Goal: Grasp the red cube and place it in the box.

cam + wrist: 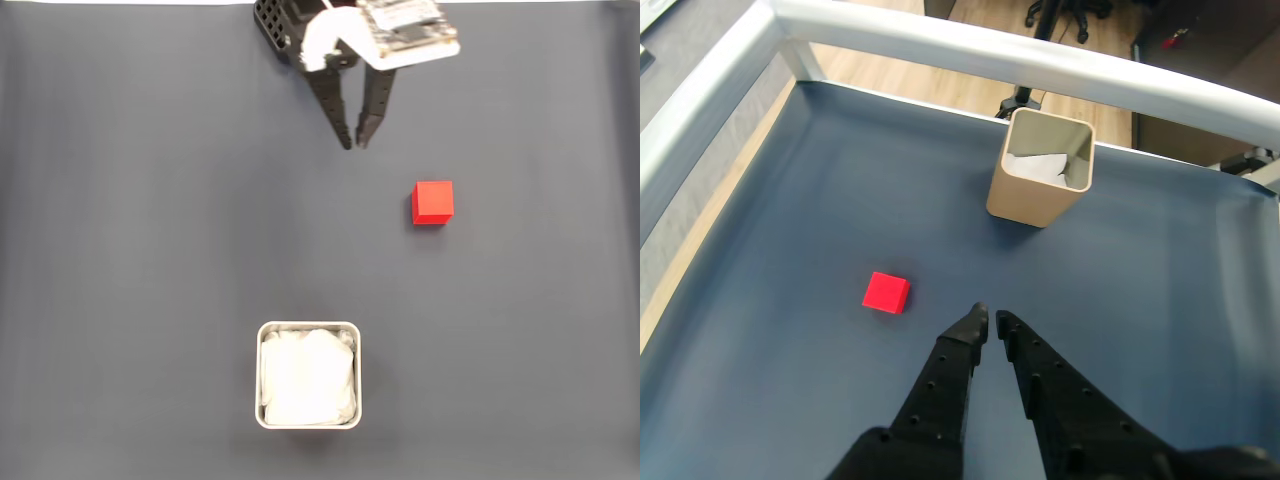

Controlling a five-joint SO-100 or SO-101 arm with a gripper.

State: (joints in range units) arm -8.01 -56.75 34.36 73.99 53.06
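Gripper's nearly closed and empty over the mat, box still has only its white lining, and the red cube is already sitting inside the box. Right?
Not quite: the red cube lies on the mat, apart from the box, as the fixed view shows. The gripper is nearly closed and empty.

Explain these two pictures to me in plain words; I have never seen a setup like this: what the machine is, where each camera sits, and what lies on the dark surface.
The machine is a small robot arm ending in a two-finger gripper, a black claw for picking things up. The fixed view looks straight down on a dark mat. The wrist view comes from a camera on the arm itself, looking past the gripper. Two things lie on the mat: a small red cube and a square beige plastic box with white lining. In the wrist view they are the same red cube and box. The fingers are nearly together and hold nothing; the cube sits apart from them, outside the box.
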